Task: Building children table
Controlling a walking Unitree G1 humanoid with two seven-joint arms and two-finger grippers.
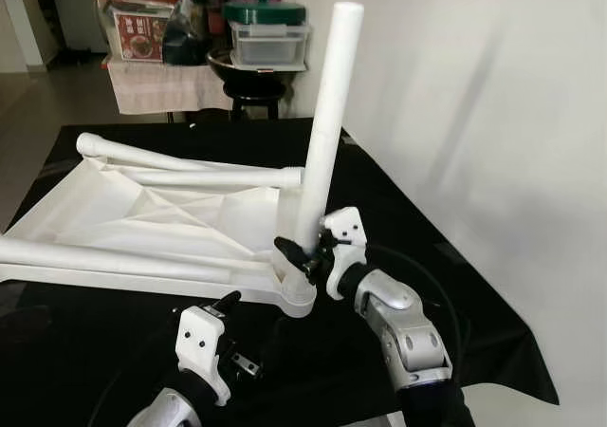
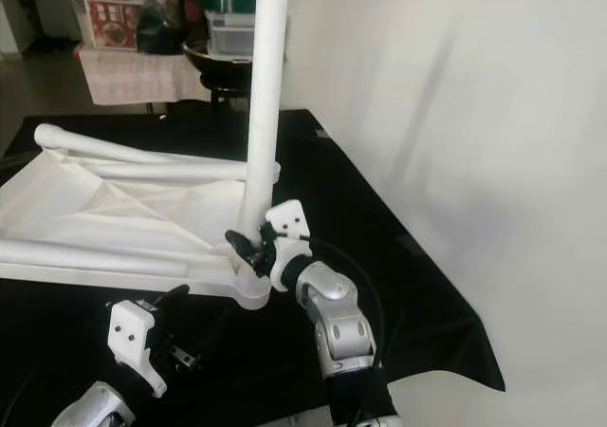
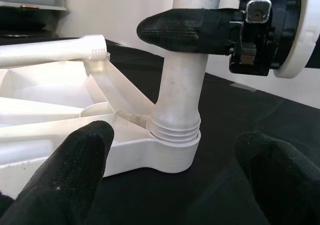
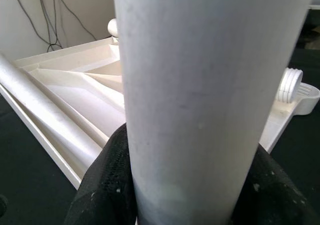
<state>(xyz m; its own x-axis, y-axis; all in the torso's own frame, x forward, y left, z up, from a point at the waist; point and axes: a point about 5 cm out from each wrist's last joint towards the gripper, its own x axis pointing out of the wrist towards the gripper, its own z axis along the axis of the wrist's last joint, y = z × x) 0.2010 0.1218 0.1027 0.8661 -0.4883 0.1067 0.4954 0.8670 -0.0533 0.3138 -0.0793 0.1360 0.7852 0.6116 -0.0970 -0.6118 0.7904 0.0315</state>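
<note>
A white children's table top [image 1: 142, 213] lies upside down on the black-covered table [image 1: 398, 209]. One white leg [image 1: 327, 114] stands upright in the near right corner socket [image 3: 175, 140], its threaded end seated in it. My right gripper [image 1: 305, 251] is shut on this leg just above the socket, a black finger [image 4: 107, 185] on each side. My left gripper [image 1: 237, 332] is open, low in front of that corner and touching nothing. Three loose legs [image 1: 104, 261] lie across the table top.
The black cloth's edge runs close on the right, with a white wall [image 1: 493, 114] beyond it. Behind the table stand a black stool [image 1: 254, 90] with lidded containers and a shelf with plastic boxes [image 1: 137, 19].
</note>
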